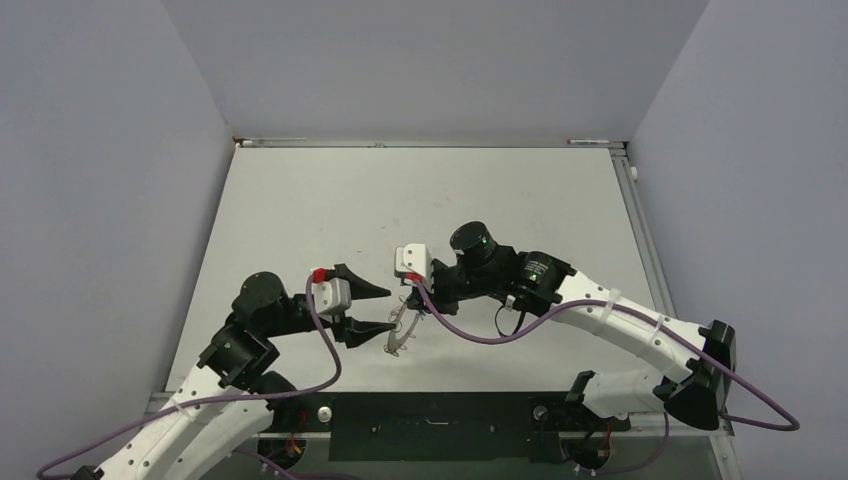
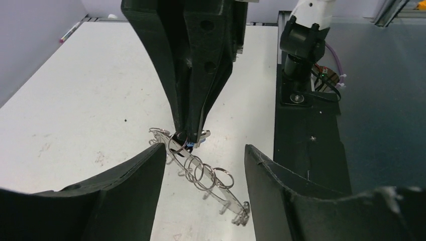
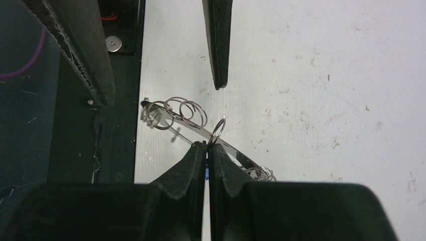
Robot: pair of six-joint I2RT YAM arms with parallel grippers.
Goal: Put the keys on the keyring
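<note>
Your right claw (image 1: 412,303) is pinching the keyring (image 1: 401,335); your left claw (image 1: 390,309) is standing spread.
Overhead: the keyring is tilting over the table (image 1: 300,220), left claw at its 9 o'clock. Left wrist: right claw is blocking 12 o'clock. Right wrist: left fingers (image 3: 218,50) are looming at 12.

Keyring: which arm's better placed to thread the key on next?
Right. The right gripper is shut on what looks like the blue key, held right at a wire loop of the keyring. The left gripper is open, empty, straddling the ring; likely best for steadying.
</note>
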